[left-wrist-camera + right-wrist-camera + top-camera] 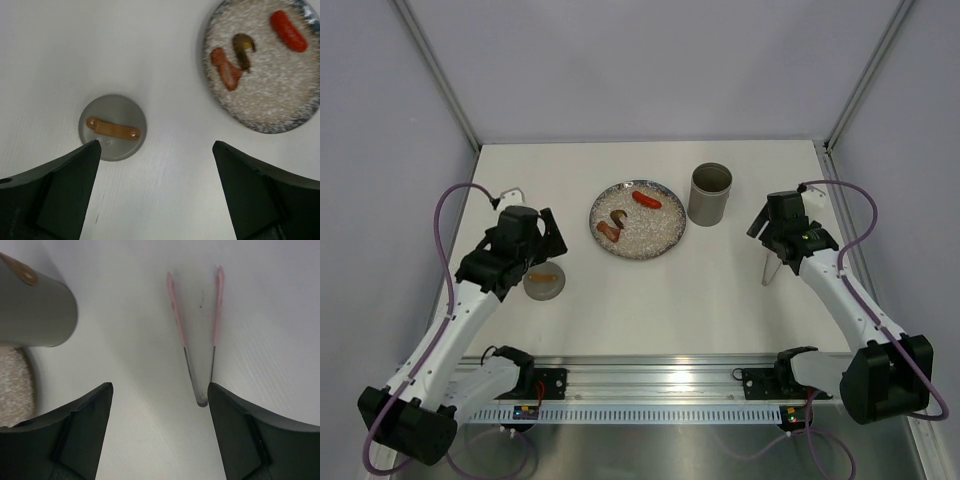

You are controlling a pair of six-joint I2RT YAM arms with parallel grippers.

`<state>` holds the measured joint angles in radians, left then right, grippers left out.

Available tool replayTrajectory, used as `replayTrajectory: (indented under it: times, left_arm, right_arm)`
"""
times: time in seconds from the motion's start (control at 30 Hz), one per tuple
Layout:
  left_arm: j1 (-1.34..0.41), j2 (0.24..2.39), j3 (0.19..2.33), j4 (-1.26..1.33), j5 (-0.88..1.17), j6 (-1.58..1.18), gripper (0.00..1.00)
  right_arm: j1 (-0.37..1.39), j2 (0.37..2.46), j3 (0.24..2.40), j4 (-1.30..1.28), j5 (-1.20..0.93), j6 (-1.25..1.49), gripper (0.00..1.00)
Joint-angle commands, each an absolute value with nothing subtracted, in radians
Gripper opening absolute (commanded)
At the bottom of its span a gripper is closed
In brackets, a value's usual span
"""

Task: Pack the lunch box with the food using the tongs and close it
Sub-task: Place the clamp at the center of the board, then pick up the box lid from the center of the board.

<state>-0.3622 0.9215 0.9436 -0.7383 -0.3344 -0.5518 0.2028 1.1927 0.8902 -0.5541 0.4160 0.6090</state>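
Jaws: both pairs stand wide apart; your left gripper (pixel 156 150) and your right gripper (pixel 159 390) hold nothing.
Lunch box: the lunch box (pixel 710 193) stands upright and open-mouthed at the back of the table (pixel 720 300), just right of the plate (pixel 655 238); no food shows at its mouth.
Food: 3 pieces, the red sausage (pixel 646 200) and 2 brownish pieces (pixel 612 226), all lie on the plate; 0 packed, as far as you can see.
Tongs: the tongs (pixel 176 310) lie flat on the table in front of your right gripper, arms spread in a V, hinge end nearest the fingers, not gripped.
Lid: the grey disc with an orange strap (pixel 112 127), likely the lid, lies flat below your left gripper, well apart from the lunch box.
Done: nothing you can count yet.
Left: grip the tongs, carry 3 pieces across, then fit the lid.
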Motion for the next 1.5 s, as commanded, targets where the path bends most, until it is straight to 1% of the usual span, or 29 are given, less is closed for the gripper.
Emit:
replayTrajectory:
  times: [0.0,0.03,0.1,0.13,0.17,0.23,0.37,0.47,0.57,0.67,0.8,1.0,1.47]
  left_arm:
    - [-0.287,0.985,0.894,-0.790,-0.397,-0.618,0.99]
    - [-0.270,0.997,0.873,-0.796,-0.391,-0.650,0.98]
    - [-0.259,1.023,0.853,-0.822,-0.423,-0.704,0.92]
    - [-0.258,1.028,0.844,-0.828,-0.442,-0.765,0.82]
    - [-0.258,1.032,0.822,-0.827,-0.443,-0.790,0.76]
    - [-0.258,1.052,0.799,-0.828,-0.455,-0.889,0.70]
    - [-0.241,1.141,0.785,-0.859,-0.472,-1.031,0.70]
    - [-0.226,1.268,0.856,-0.949,-0.511,-1.120,0.69]
    - [-0.219,1.347,0.910,-0.960,-0.520,-1.166,0.68]
    - [-0.221,1.344,0.896,-0.896,-0.485,-1.183,0.67]
    - [-0.215,1.336,0.865,-0.833,-0.495,-1.200,0.65]
    - [-0.210,1.348,0.865,-0.769,-0.477,-1.206,0.64]
    - [-0.179,1.417,0.822,-0.713,-0.486,-1.264,0.60]
  right_arm:
    - [0.233,1.137,0.969,-0.572,0.379,0.583,0.84]
    - [0.241,1.134,0.976,-0.577,0.370,0.583,0.84]
    - [0.244,1.121,0.982,-0.583,0.351,0.581,0.84]
    - [0.245,1.118,0.980,-0.580,0.333,0.580,0.84]
    - [0.245,1.114,0.980,-0.578,0.325,0.578,0.84]
    - [0.245,1.108,0.980,-0.577,0.301,0.574,0.84]
    - [0.245,1.108,0.989,-0.571,0.261,0.563,0.85]
    - [0.245,1.109,0.991,-0.571,0.245,0.545,0.85]
    - [0.245,1.114,0.986,-0.563,0.239,0.531,0.85]
    - [0.244,1.121,0.989,-0.572,0.227,0.520,0.86]
    - [0.245,1.127,0.982,-0.568,0.196,0.514,0.86]
    - [0.245,1.164,0.985,-0.555,0.178,0.503,0.86]
    - [0.245,1.213,0.986,-0.552,0.163,0.502,0.86]
